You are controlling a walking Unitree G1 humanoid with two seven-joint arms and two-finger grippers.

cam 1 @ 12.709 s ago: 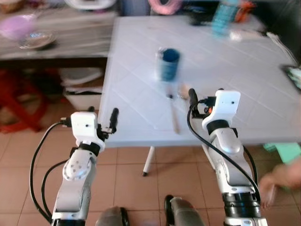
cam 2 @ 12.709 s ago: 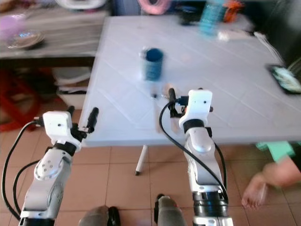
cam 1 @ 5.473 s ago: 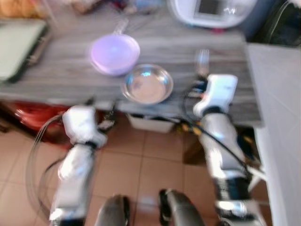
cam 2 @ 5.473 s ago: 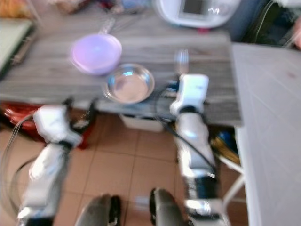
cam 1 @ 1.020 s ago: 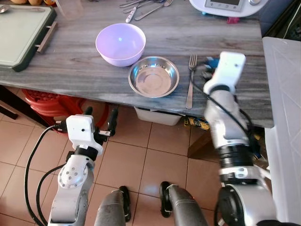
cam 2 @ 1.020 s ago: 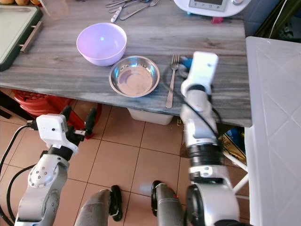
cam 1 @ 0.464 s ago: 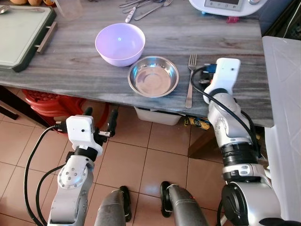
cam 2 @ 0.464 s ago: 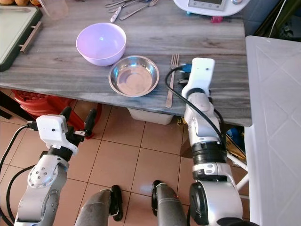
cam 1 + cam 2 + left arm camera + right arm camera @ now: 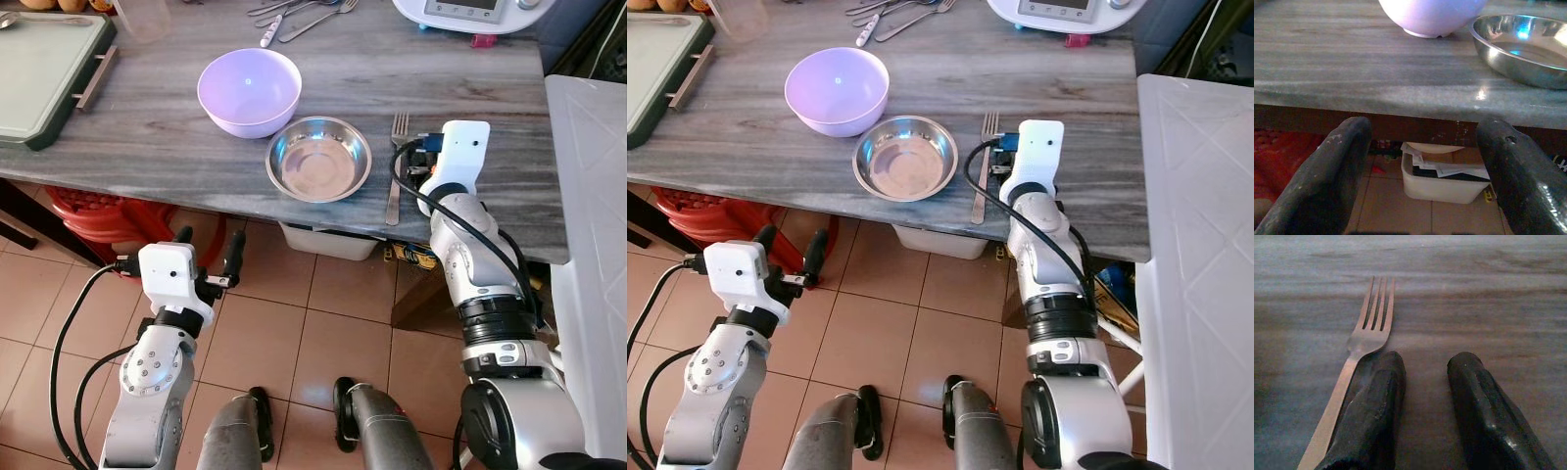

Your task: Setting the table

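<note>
A steel fork (image 9: 396, 166) lies on the grey wooden counter (image 9: 147, 137), tines pointing away from me. My right gripper (image 9: 1426, 363) rests low over the counter just right of the fork and is open. One of its fingers (image 9: 1376, 387) lies alongside the fork's handle (image 9: 1334, 406), with only bare wood between the fingers. Left of the fork sit a steel bowl (image 9: 318, 157) and a lilac bowl (image 9: 249, 90). My left gripper (image 9: 208, 250) hangs open below the counter's front edge, holding nothing.
A green tray (image 9: 39, 69) lies at the counter's left end. Loose cutlery (image 9: 304, 12) and a white appliance (image 9: 470, 10) stand at the back. The white table (image 9: 593, 196) is at my right. A red stool (image 9: 88, 211) and a white bin (image 9: 323, 240) stand under the counter.
Over the last second my right gripper has come down and left, closer to the fork. Before that I turned from the white table to the counter. The left arm is still.
</note>
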